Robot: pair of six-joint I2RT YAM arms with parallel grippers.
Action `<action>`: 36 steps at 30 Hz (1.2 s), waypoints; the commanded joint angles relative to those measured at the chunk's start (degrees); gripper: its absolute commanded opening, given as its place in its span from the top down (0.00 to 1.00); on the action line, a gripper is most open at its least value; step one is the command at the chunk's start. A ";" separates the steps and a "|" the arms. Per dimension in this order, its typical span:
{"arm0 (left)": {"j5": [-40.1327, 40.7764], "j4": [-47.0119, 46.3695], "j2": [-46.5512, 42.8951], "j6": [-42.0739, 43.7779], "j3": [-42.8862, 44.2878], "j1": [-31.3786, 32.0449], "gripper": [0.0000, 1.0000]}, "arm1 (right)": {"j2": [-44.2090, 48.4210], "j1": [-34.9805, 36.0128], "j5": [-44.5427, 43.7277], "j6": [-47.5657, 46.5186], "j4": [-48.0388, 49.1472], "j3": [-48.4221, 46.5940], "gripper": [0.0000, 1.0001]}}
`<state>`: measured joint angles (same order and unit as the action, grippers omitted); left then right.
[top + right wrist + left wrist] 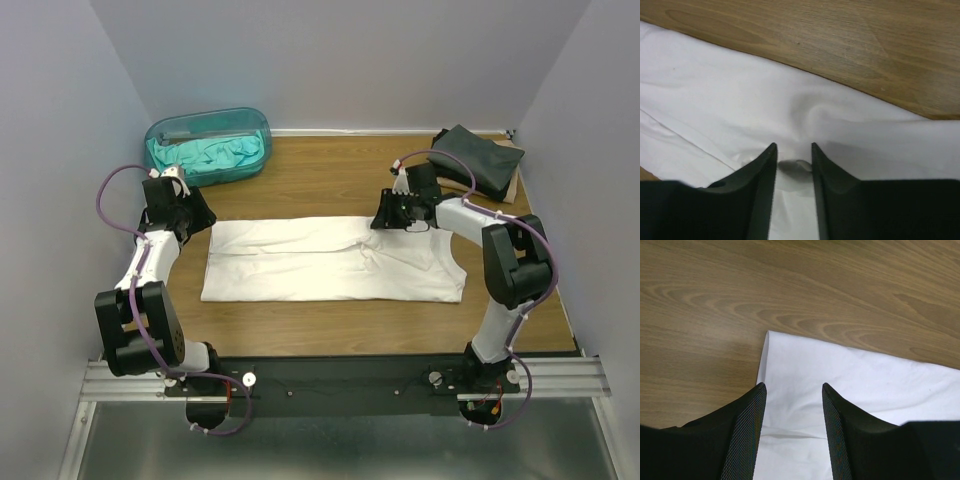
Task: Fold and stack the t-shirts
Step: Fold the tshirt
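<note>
A white t-shirt (330, 262) lies flat as a long folded band across the middle of the wooden table (320, 190). My left gripper (205, 222) hovers open over its far left corner (771, 340), with white cloth (865, 385) below the fingers and nothing between them. At the shirt's far edge on the right, my right gripper (397, 224) presses down, its jaws narrowed but still apart. A small pucker of white cloth (799, 165) bunches between them, with wrinkles running towards it. A teal t-shirt (205, 152) lies crumpled in the tub. Dark folded t-shirts (478, 160) sit at the back right.
The translucent teal tub (210, 118) stands at the back left, just behind the left arm. The dark stack rests on a folded tan t-shirt in the back right corner. Grey walls close in the table on three sides.
</note>
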<state>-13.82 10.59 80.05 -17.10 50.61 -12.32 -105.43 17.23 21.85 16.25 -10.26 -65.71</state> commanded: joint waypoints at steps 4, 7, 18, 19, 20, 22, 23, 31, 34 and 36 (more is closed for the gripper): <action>-0.41 0.31 0.10 1.37 0.54 -0.25 0.43 | 0.57 1.31 0.39 -1.40 0.07 1.02 0.91; -0.06 0.31 0.28 1.46 0.54 -0.25 0.43 | 3.20 2.89 -1.27 -0.79 -0.55 2.60 1.00; 0.47 -0.04 1.77 1.81 0.02 -0.25 0.43 | 12.08 8.07 -6.90 4.14 -4.41 9.37 0.96; 0.47 -0.04 1.78 1.90 0.02 -0.34 0.43 | 12.44 8.34 -7.17 4.58 -4.76 9.64 0.96; 0.38 0.04 1.95 1.98 0.10 -0.34 0.44 | 12.96 9.04 -7.69 5.45 -5.46 10.07 0.94; 0.47 0.04 2.21 2.07 0.10 -0.34 0.43 | 14.28 9.74 -8.13 6.42 -6.61 10.52 0.86; 0.55 -0.04 2.30 2.07 0.10 -0.25 0.43 | 14.72 9.92 -8.31 6.60 -6.87 10.69 0.84; 0.38 -0.22 3.18 2.07 0.37 -0.25 0.43 | 18.76 11.95 -8.13 7.22 -11.18 11.14 0.43; 0.90 -0.22 3.45 1.46 0.98 -0.34 0.43 | 21.66 11.95 -11.81 8.00 -11.80 10.34 0.38; 0.82 -0.39 3.53 0.67 1.60 -0.08 0.43 | 22.81 11.95 -15.77 8.53 -11.80 8.68 0.34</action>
<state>-13.76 10.61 82.89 -15.92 50.68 -12.32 -85.78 28.82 13.26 23.40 -20.18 -54.81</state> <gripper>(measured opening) 0.567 0.625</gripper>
